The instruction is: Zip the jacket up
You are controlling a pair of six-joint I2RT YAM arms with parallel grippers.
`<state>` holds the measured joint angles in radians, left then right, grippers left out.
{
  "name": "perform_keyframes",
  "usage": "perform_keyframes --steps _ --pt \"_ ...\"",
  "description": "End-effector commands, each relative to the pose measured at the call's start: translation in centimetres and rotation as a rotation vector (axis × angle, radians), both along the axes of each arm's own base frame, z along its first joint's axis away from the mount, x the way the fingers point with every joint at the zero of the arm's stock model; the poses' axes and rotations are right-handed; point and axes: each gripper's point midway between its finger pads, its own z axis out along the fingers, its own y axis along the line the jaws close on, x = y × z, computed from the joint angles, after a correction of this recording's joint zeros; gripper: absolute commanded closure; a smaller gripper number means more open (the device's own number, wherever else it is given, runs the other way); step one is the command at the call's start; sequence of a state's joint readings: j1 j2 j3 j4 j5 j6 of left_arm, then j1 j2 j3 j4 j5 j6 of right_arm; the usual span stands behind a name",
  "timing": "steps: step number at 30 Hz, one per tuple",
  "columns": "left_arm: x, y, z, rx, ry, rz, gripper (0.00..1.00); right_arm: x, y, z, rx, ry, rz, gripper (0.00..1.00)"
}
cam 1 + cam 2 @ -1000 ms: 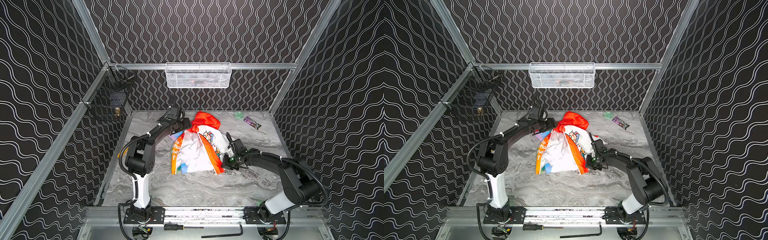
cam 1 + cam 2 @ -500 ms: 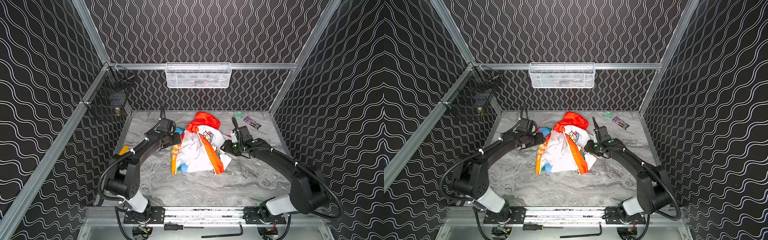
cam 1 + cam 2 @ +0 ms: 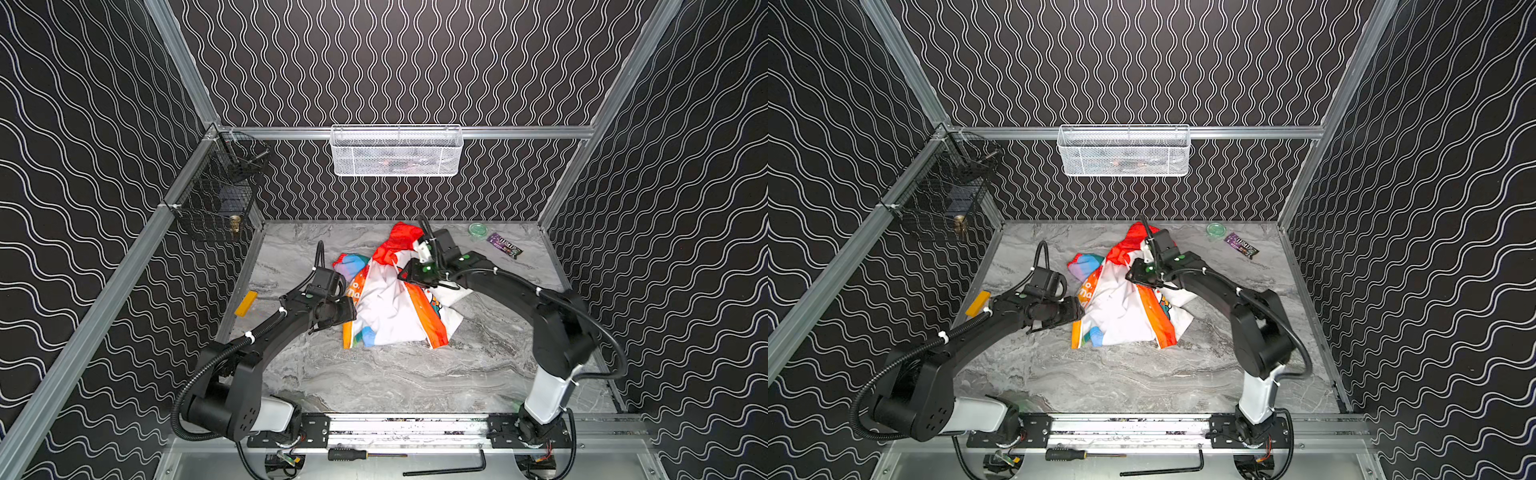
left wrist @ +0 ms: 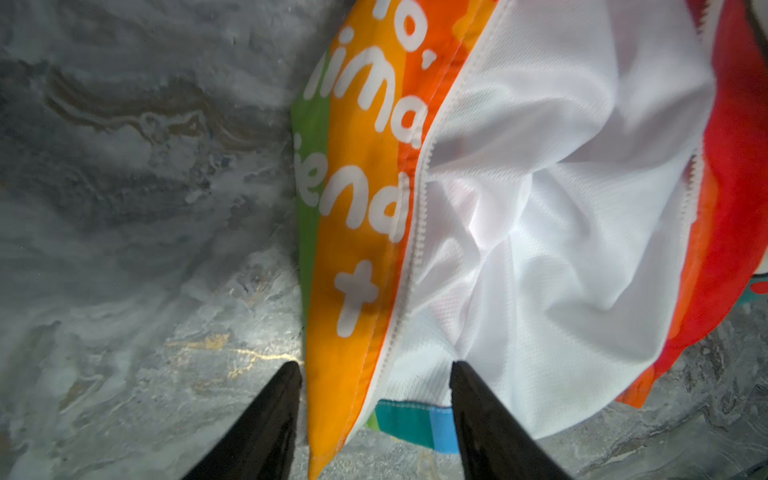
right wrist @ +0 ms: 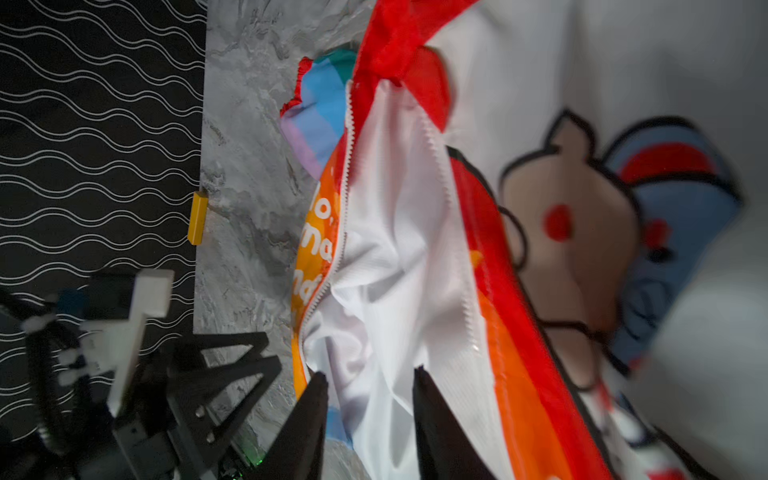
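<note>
Since the jacket lies open in the middle of the table, its long axis runs roughly from 12 to 6 o'clock in both top views, with the red hood at 12 and the hem at 6. Its two fronts are spread, with white lining bare between them. The two rows of teeth stand well apart at the hem and draw close only up by the hood. The left claw sits at the jacket's 8 o'clock with its fingers apart. Its wrist view shows the lower corner of the orange front and its teeth lying between the fingers, not pinched. The right claw hangs over the collar end, at about 1 o'clock, fingers likewise apart over the lining and gripping nothing visible. The zip probably has to be started at the 6 o'clock end, so the left arm is the nearer one. The other front's lower end lies toward 5 o'clock.
</note>
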<state>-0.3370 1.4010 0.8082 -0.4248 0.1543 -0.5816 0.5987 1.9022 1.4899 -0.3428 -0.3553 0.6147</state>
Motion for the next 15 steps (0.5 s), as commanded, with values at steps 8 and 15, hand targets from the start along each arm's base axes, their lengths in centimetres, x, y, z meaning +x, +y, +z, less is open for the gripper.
perform_keyframes --steps 8,15 --pt "0.0 -0.6 -2.4 0.020 0.016 -0.016 0.49 3.3 6.5 -2.6 0.193 0.046 0.018 0.61" --pt "-0.4 -0.3 -3.8 0.039 0.041 -0.020 0.65 5.4 8.3 -4.1 0.241 0.048 0.006 0.55"
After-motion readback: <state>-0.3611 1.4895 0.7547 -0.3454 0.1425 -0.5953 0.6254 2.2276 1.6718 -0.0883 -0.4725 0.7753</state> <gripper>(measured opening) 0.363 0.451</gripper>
